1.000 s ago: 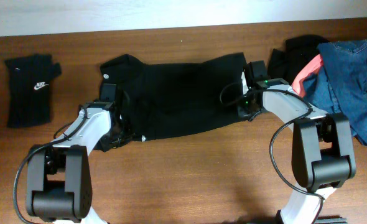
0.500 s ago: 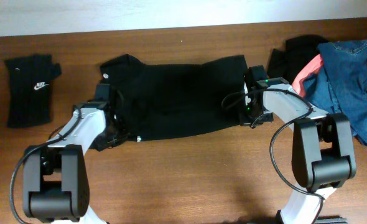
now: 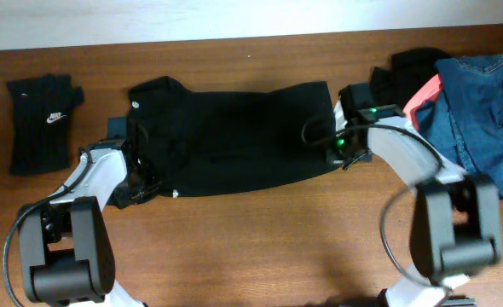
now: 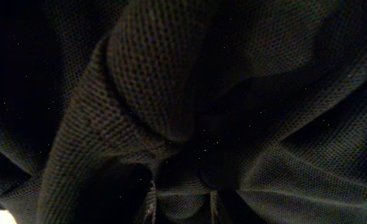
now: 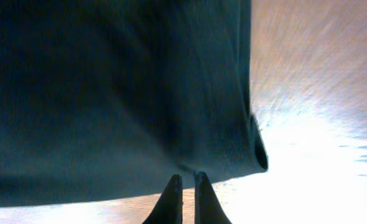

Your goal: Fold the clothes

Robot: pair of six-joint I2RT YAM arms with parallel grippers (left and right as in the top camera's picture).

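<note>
A black mesh garment (image 3: 234, 136) lies spread across the middle of the wooden table (image 3: 260, 247). My left gripper (image 3: 141, 175) is at its left end, with cloth bunched around it. In the left wrist view the black fabric (image 4: 171, 93) fills the frame, and the fingers (image 4: 182, 202) are part open around a fold of it. My right gripper (image 3: 341, 149) is at the garment's right edge. In the right wrist view the fingers (image 5: 188, 183) are pressed together above the hem of the garment (image 5: 109, 93), just above the table (image 5: 308, 62).
A folded black piece with a white logo (image 3: 43, 124) lies at the far left. At the far right is a pile of blue denim (image 3: 482, 111), a coral item (image 3: 422, 98) and another black item (image 3: 405, 72), close behind my right arm.
My left gripper has shifted left, and the garment has slid left with it. Its left end now reaches further left and its right edge has drawn away from the pile.
</note>
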